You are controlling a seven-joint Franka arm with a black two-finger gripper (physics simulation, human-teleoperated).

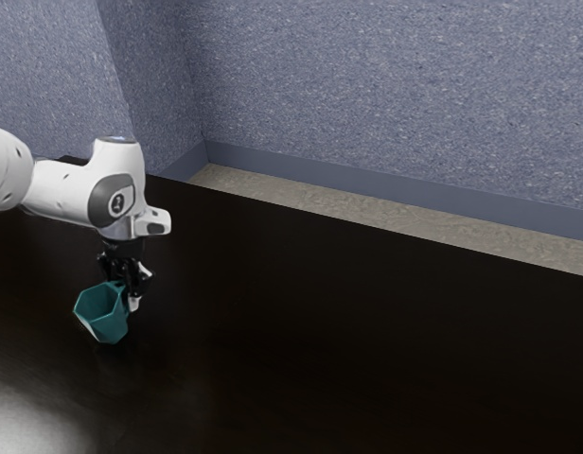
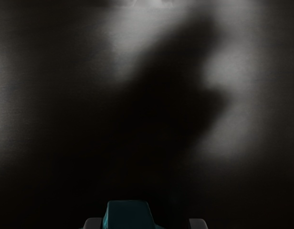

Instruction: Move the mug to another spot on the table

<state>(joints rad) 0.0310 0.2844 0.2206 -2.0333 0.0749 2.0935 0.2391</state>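
in the exterior view our white arm (image 1: 74, 194) comes in from the left edge of the frame over the dark bench (image 1: 367, 322). our jaws point down in the lower left of the frame, set apart at the handle side of the teal mug (image 1: 102, 314). the mug hangs tilted under them, at or just above the bench surface; we cannot tell which. in the wrist view a teal part of the mug sits at bottom centre, below a dark shadow (image 2: 175, 109) on the bench.
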